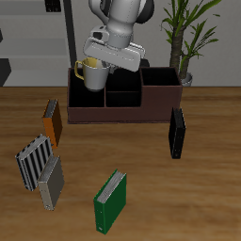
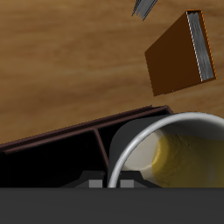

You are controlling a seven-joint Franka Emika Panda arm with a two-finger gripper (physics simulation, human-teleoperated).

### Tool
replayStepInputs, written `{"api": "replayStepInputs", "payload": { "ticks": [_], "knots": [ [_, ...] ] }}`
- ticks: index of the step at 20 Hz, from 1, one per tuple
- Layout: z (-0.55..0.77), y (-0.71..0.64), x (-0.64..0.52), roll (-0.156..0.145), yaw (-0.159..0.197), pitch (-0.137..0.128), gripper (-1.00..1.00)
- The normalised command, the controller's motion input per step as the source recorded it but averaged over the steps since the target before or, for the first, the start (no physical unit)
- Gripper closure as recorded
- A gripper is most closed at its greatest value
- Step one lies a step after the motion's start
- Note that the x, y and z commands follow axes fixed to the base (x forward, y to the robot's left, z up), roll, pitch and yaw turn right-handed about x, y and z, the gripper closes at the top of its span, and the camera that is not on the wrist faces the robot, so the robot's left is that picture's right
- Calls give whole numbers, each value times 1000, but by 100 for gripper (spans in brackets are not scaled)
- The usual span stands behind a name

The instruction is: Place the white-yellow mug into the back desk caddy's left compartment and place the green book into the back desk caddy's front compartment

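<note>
A brown wooden surface [image 1: 141,151] fills the scene, a potted plant [image 1: 188,38] behind it. The pincer [image 1: 97,66] hangs from a bent white arm reaching down from the back, clamped on the white-yellow mug [image 1: 94,74] — held over the back desk caddy [image 1: 127,99], just above its left compartment [image 1: 87,97]. The wrist view shows the mug's yellow inside [image 2: 179,153] against dark partitions. One caddy, one mug. Four books stand on the surface: an orange book [image 1: 52,121], a black book [image 1: 176,133], the green book [image 1: 109,202] nearest the front edge, and a grey one [image 1: 50,182] — plus a striped item [image 1: 33,162].
</note>
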Motion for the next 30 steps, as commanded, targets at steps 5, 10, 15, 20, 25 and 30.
{"api": "replayStepInputs", "payload": {
  "ticks": [5,10,15,20,25,30],
  "knots": [
    [-30,-111,-14,-9,-61,-2,100],
    [28,-61,-122,5,-39,-29,100],
    [-17,-18,-60,9,-32,-8,100],
    [-136,-47,97,-8,-19,25,100],
    [-159,-51,66,-1,-48,36,100],
    [-141,-59,26,2,-59,28,100]
  ]
}}
